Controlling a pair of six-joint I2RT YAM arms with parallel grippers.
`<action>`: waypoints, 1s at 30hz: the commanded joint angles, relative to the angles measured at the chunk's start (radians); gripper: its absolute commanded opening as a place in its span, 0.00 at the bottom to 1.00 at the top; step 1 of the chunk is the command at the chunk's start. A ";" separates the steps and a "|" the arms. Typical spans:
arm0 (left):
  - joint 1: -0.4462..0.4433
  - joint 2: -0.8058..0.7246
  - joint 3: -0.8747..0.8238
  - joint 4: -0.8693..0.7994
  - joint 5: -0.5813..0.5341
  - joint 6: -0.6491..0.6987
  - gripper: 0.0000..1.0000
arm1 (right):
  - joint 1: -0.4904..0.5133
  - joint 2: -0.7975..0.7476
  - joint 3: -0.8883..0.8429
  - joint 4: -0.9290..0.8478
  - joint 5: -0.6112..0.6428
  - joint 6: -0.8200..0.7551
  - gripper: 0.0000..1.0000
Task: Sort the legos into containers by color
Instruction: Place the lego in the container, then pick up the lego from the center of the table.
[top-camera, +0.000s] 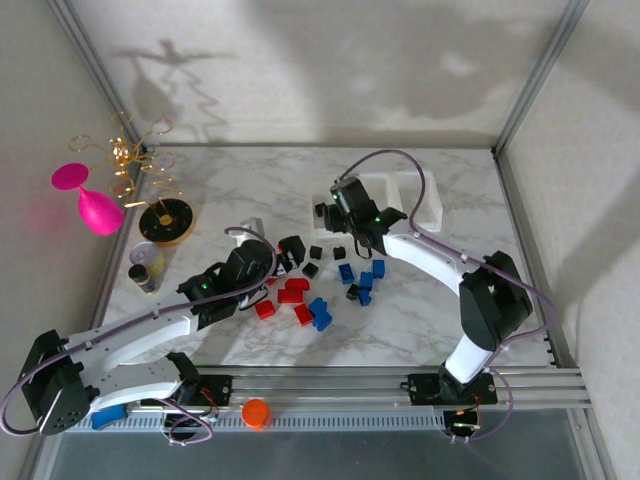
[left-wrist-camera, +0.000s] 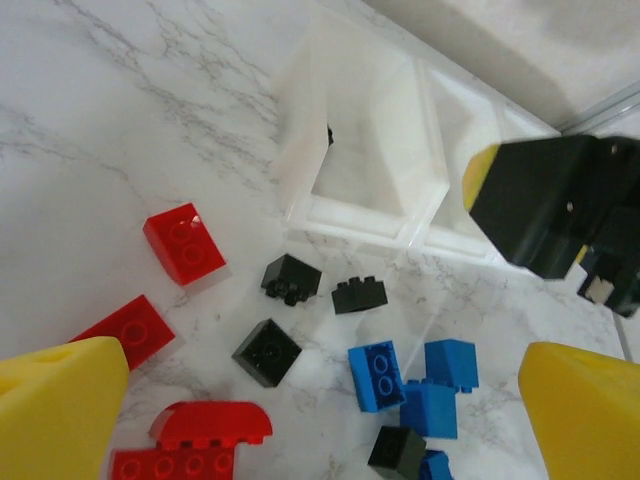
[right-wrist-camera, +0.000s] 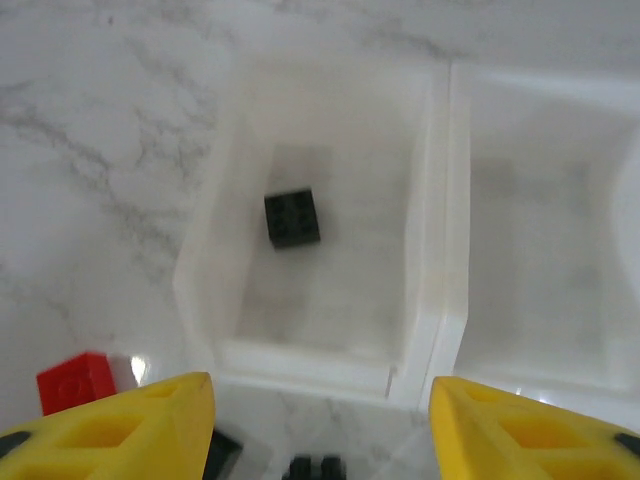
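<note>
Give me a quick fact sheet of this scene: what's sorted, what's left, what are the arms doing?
Setup: white containers joined side by side
Sorted: one black brick in the end container
Unsorted: red bricks, blue bricks, black bricks scattered nearby
Right fingers: apart, empty, above that container
Left fingers: apart, empty, over the loose bricks

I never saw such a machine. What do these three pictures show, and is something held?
Two robot arms stand at the near edge of a marble table. One picture looks down from above; the other two come from wrist cameras, where the yellow blocks are fingers. Loose red legos, blue legos and black legos lie on the table. The right end effector hangs open over the white containers; one black brick lies inside. The left end effector is open above the legos. Nothing is held.
</note>
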 joint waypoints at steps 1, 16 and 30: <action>-0.018 -0.035 -0.053 0.000 0.016 -0.048 1.00 | -0.007 -0.059 -0.113 0.013 -0.091 0.053 0.61; -0.114 -0.069 -0.159 0.052 -0.083 -0.179 1.00 | 0.041 -0.011 -0.318 0.170 -0.134 0.088 0.70; -0.126 -0.055 -0.160 0.044 -0.130 -0.206 1.00 | 0.043 0.187 -0.151 0.139 0.018 0.055 0.56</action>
